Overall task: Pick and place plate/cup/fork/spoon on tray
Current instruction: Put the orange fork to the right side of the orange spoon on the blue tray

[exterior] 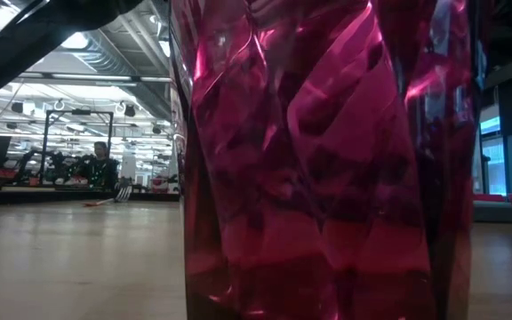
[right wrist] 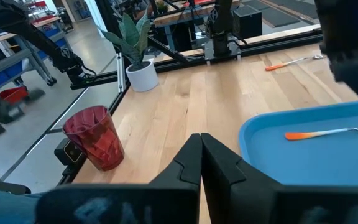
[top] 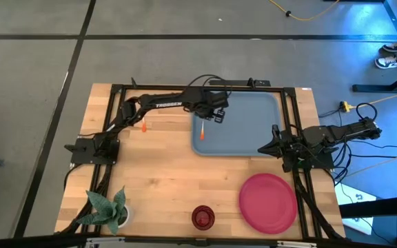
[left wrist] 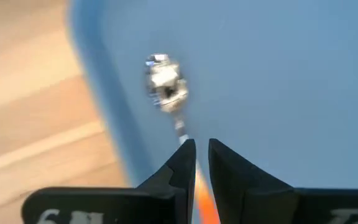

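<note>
A potted green plant [top: 107, 207] is seen lower left. The orange-handled silver spoon [right wrist: 331, 132] lies on the blue-grey tray [top: 253, 127], below the left gripper's [left wrist: 201, 152] nearly closed fingers; the right gripper [right wrist: 201, 155] is clenched empty.

Cup [exterior: 327, 160] fills the low view, top and base cut off; spoon [left wrist: 164, 84] blurred in left wrist view, handle visible between fingers [left wrist: 182, 165]
</note>
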Robot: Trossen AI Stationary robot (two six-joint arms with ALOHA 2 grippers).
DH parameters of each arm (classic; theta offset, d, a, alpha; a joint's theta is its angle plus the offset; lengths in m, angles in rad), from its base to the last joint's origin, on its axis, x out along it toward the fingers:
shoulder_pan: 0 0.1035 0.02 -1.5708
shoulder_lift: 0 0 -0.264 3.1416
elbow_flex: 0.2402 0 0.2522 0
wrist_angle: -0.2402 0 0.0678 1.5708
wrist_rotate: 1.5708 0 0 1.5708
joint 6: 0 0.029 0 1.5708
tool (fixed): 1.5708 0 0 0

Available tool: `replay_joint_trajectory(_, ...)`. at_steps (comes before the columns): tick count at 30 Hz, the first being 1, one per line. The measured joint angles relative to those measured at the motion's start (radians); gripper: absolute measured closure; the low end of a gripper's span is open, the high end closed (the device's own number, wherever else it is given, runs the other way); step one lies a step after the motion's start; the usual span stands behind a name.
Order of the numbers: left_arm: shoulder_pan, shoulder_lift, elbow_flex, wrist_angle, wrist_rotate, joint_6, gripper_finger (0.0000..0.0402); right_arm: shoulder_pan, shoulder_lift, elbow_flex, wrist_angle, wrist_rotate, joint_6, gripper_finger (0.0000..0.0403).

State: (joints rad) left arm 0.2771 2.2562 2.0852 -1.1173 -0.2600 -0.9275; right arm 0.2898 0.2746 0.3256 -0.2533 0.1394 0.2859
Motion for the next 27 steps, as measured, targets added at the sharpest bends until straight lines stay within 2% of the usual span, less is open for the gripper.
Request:
replay_joint_trajectory(9, -0.005, 0.000, 0.204, -0.442, -0.071, 0.006, 0.0364, 0.000, 0.000, 0.000, 0.002, 0.000, 0.001, 0.0395)
replay_joint_trajectory(14, 0.005, -0.029, 0.214, -0.453, -0.051, 0.085, 0.0364, 0.000, 0.000, 0.000, -0.005, 0.000, -0.013, 0.0395)
replay_joint_trajectory(18, 0.021, -0.064, 0.206, -0.454, -0.051, 0.146, 0.0364, 0.000, 0.001, 0.000, -0.015, 0.002, -0.084, 0.0395)
replay_joint_trajectory(21, 0.034, -0.072, 0.203, -0.455, -0.059, 0.165, 0.0365, 0.001, 0.003, 0.000, -0.017, 0.075, -0.108, 0.0395)
replay_joint_trajectory(27, 0.075, -0.101, 0.193, -0.451, 0.002, 0.292, 0.0366, 0.000, 0.018, 0.000, -0.131, 0.319, -0.076, 0.0395)
